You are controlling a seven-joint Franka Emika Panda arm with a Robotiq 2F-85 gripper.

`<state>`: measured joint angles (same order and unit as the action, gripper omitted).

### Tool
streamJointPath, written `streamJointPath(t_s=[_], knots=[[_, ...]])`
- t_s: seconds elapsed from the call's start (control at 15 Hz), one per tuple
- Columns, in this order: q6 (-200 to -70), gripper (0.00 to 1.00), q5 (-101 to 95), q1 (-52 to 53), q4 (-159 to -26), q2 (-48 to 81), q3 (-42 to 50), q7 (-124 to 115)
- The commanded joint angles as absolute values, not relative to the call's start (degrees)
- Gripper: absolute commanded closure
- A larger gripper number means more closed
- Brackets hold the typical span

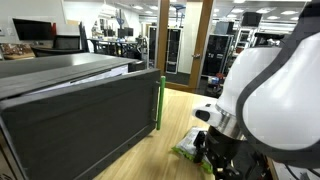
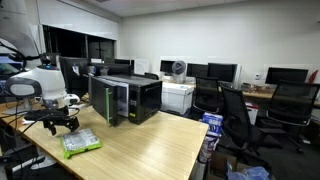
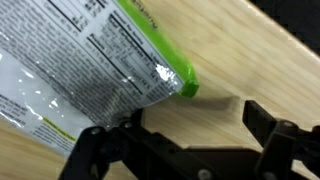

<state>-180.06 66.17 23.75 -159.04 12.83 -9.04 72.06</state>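
Low over the wooden table (image 3: 255, 45), with the claw (image 3: 190, 118) spread wide and empty, nothing between the two black fingers (image 3: 262, 130). Just beside it, flat on the wood: a plastic bag (image 3: 90, 60), silver and white with small print and a bright green edge, its green corner pointing into the gap between the fingers. Visible in both exterior views as well, the bag (image 2: 80, 145) near the end of the table (image 2: 150, 140), beside the claw (image 2: 62, 125) and well apart from the black box appliance (image 2: 125, 98). Judging from this, a reach for the bag, so better not to bite on the thin corner alone. Move a little further over the body of the bag (image 1: 188, 148) and turn the wrist so as to cross its narrow side. Go down slowly with the jaws at full width until the tips nearly meet the wood, because of how flat the film lies. Close gently, as it looks slippery and probably crumples. Avoid pushing sideways, with the table edge so near.
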Motion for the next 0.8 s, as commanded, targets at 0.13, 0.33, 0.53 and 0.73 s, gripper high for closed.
streamJointPath(t_s=[0.13,0.33,0.53,0.73], knots=[[-189.31,0.0,65.16,21.06,-158.89,17.21,-2.2,73.18],[-193.39,0.0,63.61,19.01,-155.72,20.5,3.32,73.45],[-190.27,0.0,64.7,19.47,-151.06,19.89,6.45,71.48],[-186.94,0.0,65.01,22.33,-149.96,16.18,6.8,71.39]])
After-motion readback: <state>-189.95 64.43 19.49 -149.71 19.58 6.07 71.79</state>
